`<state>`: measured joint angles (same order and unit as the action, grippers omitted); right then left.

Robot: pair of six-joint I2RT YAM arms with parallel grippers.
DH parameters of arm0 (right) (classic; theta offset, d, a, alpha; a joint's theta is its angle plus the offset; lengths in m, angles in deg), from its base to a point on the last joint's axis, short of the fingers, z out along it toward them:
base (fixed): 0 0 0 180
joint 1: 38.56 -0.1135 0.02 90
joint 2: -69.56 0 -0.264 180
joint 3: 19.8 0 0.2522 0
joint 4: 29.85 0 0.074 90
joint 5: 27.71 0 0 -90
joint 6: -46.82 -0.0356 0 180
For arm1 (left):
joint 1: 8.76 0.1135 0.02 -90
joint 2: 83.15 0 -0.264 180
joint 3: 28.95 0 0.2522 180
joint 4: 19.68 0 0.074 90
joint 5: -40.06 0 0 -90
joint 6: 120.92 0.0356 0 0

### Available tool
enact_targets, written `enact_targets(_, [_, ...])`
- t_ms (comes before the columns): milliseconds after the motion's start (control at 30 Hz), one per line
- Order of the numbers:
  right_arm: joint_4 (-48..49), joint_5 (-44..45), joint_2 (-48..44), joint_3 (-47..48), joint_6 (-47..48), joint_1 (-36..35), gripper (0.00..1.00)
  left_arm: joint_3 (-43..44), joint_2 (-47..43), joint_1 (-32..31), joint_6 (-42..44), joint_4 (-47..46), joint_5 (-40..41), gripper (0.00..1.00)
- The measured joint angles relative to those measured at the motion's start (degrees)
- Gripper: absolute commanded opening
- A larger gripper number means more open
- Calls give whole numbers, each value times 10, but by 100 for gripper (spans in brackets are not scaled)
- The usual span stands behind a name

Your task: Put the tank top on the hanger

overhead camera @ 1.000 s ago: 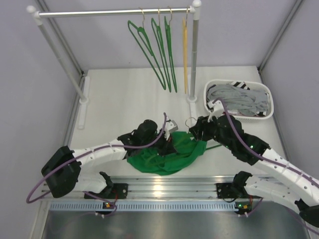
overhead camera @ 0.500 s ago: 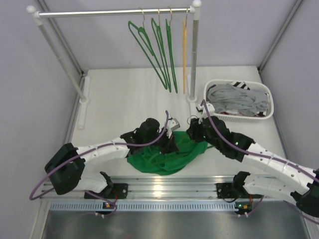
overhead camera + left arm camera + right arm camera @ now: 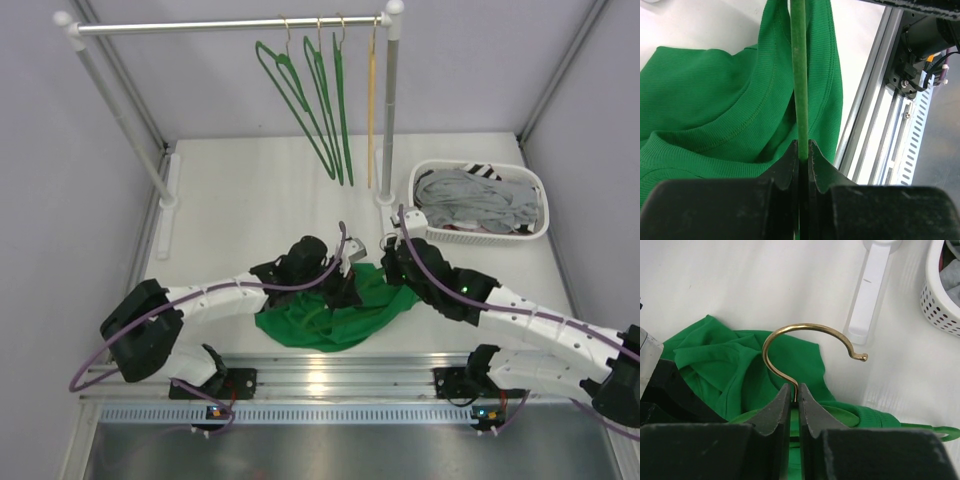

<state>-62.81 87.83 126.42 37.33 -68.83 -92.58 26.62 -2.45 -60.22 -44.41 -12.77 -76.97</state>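
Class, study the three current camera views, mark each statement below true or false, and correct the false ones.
1. The left gripper is shut on the bar of the thin green hanger. True.
2. The right gripper pinches a strap of the bright green fabric tank top. False: it is shut on the stem of the hanger's brass-coloured metal hook.
3. The white perforated basket holds grey clothes. True.
4. The yellow hanger lies on the table. False: it hangs from the metal rail.
5. The tank top hangs from the rail. False: it lies bunched on the table.
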Motion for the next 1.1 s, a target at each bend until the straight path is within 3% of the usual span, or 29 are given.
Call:
enact_targets(67, [2,8,0,-5,0,-1,0,3,5,0,-1,1,2,8])
enact_targets(200, [17,15,-5,-18,-2,-3,0,3,7,-4,-5,1,9,21])
enact_targets(333, [26,11,-15,-37,-3,-9,0,13,11,-5,-16,-10,21,27])
enact_targets(633, [33,12,-27,-52,-4,-11,0,24,13,-5,-34,-21,70,30])
enact_targets(1000, [47,11,-40,-56,-13,-14,0,24,-35,-11,-82,28,189,36])
enact_targets(1033, [48,11,-43,-56,-14,-14,0,24,-43,-11,-87,31,194,46])
enact_targets(1100, [46,9,-44,-57,-14,-14,0,22,-55,-9,-92,38,203,47])
